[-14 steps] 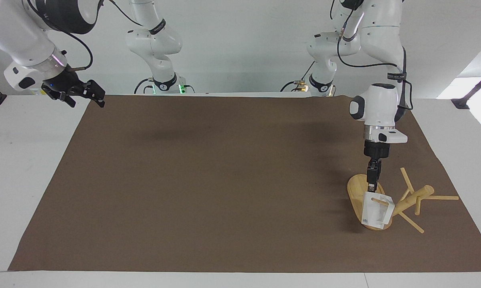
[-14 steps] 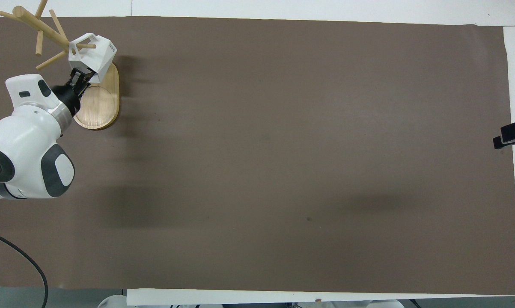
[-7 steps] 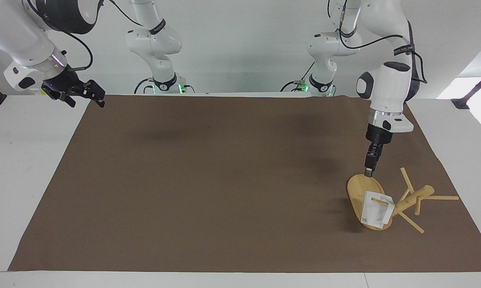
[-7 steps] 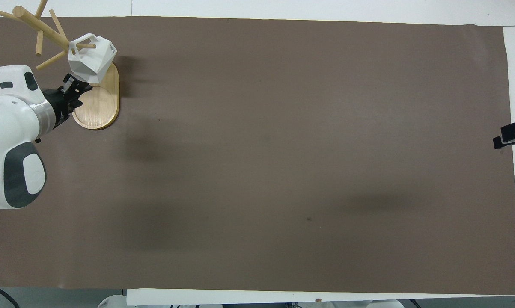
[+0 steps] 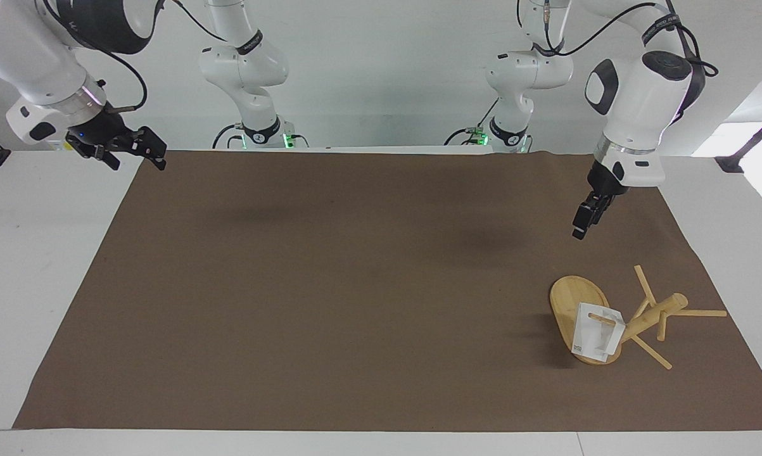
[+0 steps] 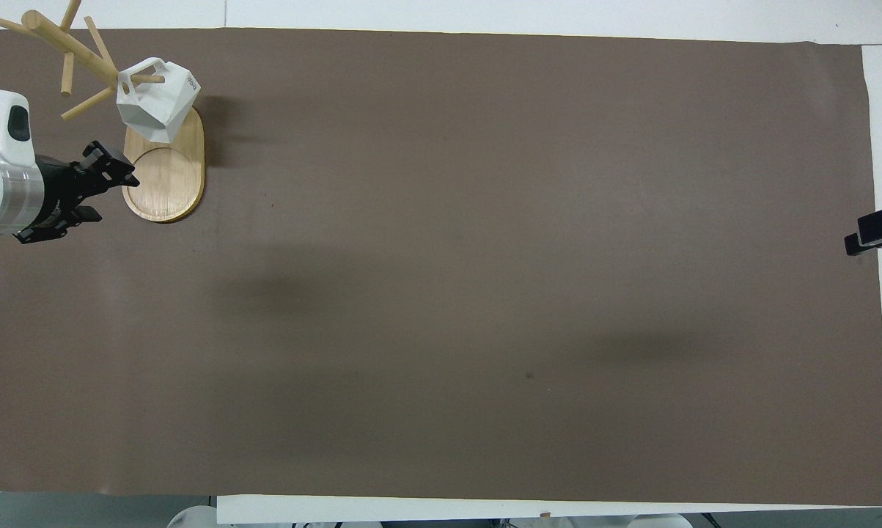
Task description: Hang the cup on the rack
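Note:
The bamboo rack (image 5: 569,299) (image 6: 166,185) stands on the brown mat at the left arm's end of the table. The white faceted cup (image 5: 591,341) (image 6: 159,104) hangs by its handle on one of the rack's pegs, above the oval base. My left gripper (image 5: 580,225) (image 6: 112,166) is up in the air, open and holding nothing, over the mat beside the base and well apart from the cup. My right gripper (image 5: 145,147) waits open over the middle of the mat's edge at the right arm's end.
The brown mat (image 5: 355,285) covers most of the white table. A black clamp (image 6: 877,231) sits at the table's edge at the right arm's end. The rack's other pegs (image 6: 67,73) hold nothing.
My left gripper has let go of the cup, opened, and lifted back off it toward the robots. The cup stays hanging on the peg. The right arm has not moved.

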`<action>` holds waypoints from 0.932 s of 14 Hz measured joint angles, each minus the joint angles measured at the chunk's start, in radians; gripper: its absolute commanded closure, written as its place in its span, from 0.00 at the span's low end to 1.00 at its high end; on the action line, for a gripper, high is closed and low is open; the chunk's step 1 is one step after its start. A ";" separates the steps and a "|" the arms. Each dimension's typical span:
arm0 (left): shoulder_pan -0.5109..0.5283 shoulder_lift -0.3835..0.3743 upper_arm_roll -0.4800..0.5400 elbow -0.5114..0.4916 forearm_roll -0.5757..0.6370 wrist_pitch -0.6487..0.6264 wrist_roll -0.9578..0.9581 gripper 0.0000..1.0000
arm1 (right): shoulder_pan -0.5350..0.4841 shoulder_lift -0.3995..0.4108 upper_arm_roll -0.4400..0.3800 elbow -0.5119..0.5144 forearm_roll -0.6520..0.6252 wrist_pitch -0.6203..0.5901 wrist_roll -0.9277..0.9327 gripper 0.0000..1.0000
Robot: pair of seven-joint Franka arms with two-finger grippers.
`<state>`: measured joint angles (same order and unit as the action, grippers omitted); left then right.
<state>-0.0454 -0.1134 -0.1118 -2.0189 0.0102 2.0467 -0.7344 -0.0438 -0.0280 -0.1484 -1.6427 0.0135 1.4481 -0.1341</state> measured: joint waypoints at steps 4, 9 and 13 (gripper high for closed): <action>0.003 0.001 0.010 0.106 0.000 -0.198 0.160 0.00 | 0.000 0.000 0.000 0.000 0.000 0.000 0.000 0.00; 0.044 0.049 0.019 0.305 0.004 -0.421 0.446 0.00 | 0.000 0.000 0.000 0.000 0.000 0.000 0.000 0.00; 0.079 0.125 0.023 0.420 0.010 -0.487 0.594 0.00 | 0.000 0.000 0.000 0.000 0.000 0.000 0.000 0.00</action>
<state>0.0335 0.0114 -0.0891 -1.5992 0.0198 1.5598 -0.1405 -0.0438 -0.0280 -0.1484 -1.6427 0.0135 1.4481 -0.1341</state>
